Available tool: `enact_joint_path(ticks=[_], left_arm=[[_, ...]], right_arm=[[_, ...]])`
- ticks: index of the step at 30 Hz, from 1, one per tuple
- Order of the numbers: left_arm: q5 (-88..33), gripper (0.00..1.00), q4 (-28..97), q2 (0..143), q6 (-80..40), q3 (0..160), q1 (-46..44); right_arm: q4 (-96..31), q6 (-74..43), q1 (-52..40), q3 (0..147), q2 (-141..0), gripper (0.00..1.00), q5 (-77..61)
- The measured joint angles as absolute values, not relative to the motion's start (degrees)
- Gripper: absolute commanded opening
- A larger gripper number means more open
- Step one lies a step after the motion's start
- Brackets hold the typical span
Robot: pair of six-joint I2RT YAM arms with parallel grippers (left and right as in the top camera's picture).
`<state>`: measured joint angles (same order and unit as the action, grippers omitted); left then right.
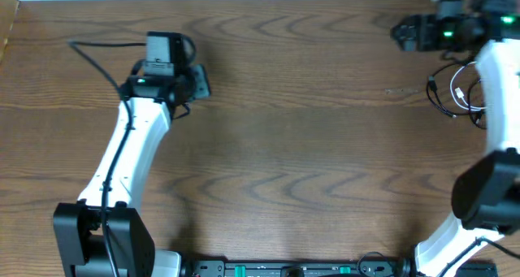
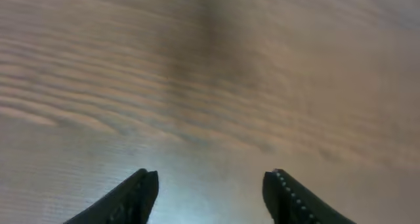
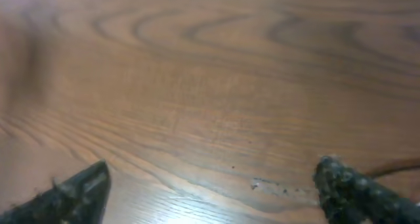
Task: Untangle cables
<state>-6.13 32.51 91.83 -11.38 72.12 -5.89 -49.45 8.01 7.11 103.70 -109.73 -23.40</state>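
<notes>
Brown wood-grain table [image 1: 309, 163] takes up the whole working space. Nearest me, at about 7 o'clock, the left arm [image 1: 130, 151] climbs from its base, and the right arm [image 1: 497, 106] rises at about 5 o'clock.

Further in, at about 10 o'clock, the left gripper [image 2: 213, 198] hangs low over the wood. Its fingers [image 2: 138, 199] are parted with only tabletop between them, so it pinches nothing.

Over at 3 o'clock, close to the table's edge and just beside the right arm, sit the cables [image 1: 453, 90]. A white cord [image 1: 463, 88] and thin black cords [image 1: 439, 105] lie in one loose bundle, their loops crossing one another. I cannot make out how many there are.

Farthest off, at about 1 o'clock, the right gripper [image 3: 211, 192] points toward 9 o'clock with its fingers spread wide and nothing caught between them. A dark streak at the right edge of its wrist view may be a cord, but it is too blurred to say.

By my reckoning the job has barely got anywhere: no cord lies on its own, and neither gripper has hold of one. Nearly all of it is left: picking one cord out of the bundle, drawing it free, and laying each apart on the open wood.
</notes>
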Motion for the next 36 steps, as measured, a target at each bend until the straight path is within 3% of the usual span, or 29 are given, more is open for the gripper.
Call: enact_joint_path(ticks=[6,12,19,24,25,30,36], left_arm=[[-5.0,0.62,41.5,91.8,-5.3,72.1,-8.3],[-4.0,0.62,51.4,91.8,-7.1,72.0,-6.9],[-4.0,0.62,53.2,87.8,-9.0,72.0,-6.3],[-3.9,0.63,49.5,78.3,-8.9,69.1,-6.4],[-3.9,0.71,48.6,76.3,-8.8,68.1,-6.4],[-3.9,0.91,43.4,64.2,-8.6,59.4,-6.4],[-3.0,0.93,39.3,49.3,-8.6,51.7,-6.4]], right_arm=[[-54.9,7.8,2.1,103.7,-113.6,0.99,-14.2],[-61.1,3.0,1.6,103.7,-113.7,0.99,-8.9],[-64.8,0.7,3.2,103.5,-113.2,0.99,-8.5],[-59.9,0.6,3.5,99.2,-107.8,0.99,-8.5],[-58.5,0.6,3.5,97.5,-106.1,0.99,-8.4],[-47.2,0.6,3.5,83.1,-92.4,0.99,-7.6],[-35.3,0.6,3.5,64.4,-74.4,0.99,-5.8]])
